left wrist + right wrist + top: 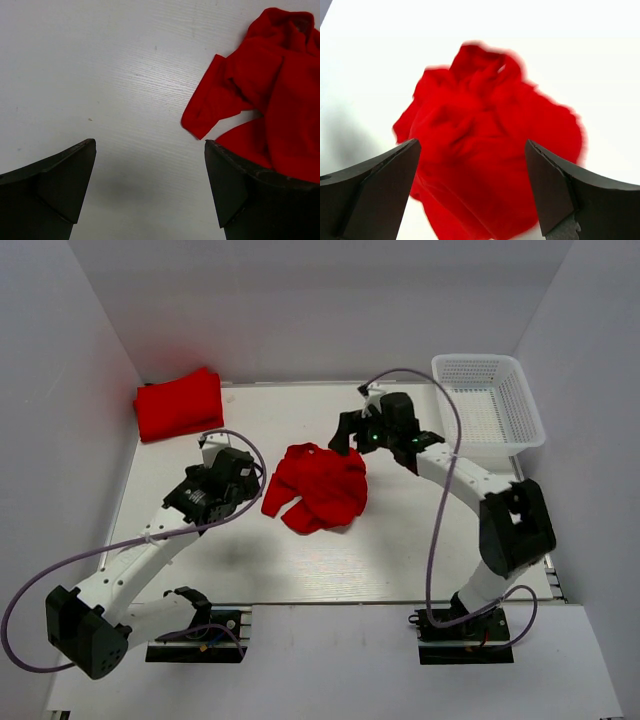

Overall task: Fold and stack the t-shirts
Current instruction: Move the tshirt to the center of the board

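Crumpled red t-shirt (318, 487) lies heaped at centre — folded red t-shirt (180, 403) far left.

Your overhead view: bright, even light, soft shadows on table (330, 560). Your right wrist view: shirt (490, 150) blurred, background washed out.

The crumpled cloth t-shirt (318, 488) is plain bright red. The folded cloth t-shirt (180, 405) is the same unmarked red. The plastic mesh basket (490, 410) is white, grid-patterned. The desk (400, 540) is white with faint grain lines. The left fingers (55, 185) and right fingers (570, 195) are black, and the cable (436, 540) is purple.
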You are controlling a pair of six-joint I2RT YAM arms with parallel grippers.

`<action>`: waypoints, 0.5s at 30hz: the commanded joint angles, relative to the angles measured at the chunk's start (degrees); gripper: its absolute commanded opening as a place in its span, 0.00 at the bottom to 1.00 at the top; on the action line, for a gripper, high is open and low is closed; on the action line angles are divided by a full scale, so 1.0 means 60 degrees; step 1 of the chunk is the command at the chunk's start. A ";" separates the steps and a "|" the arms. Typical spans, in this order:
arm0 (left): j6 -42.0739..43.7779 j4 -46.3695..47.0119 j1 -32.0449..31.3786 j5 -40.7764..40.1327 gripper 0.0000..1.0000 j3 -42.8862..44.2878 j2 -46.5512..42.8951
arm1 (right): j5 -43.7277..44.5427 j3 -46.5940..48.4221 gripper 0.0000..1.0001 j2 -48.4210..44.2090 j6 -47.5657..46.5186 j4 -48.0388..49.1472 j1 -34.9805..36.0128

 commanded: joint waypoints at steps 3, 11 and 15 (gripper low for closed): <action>0.0137 -0.0393 0.0094 0.0300 1.00 0.0923 0.0107 | 0.3365 -0.0272 0.90 -0.2447 -0.0565 -0.0074 -0.0047; 0.0549 -0.0011 0.0094 0.0828 1.00 0.1012 0.0400 | 0.5580 -0.1503 0.90 -0.3814 -0.0198 -0.1302 -0.0105; 0.0549 0.0165 0.0094 0.1181 1.00 0.1012 0.0941 | 0.5522 -0.1680 0.90 -0.3815 -0.0066 -0.1494 -0.0120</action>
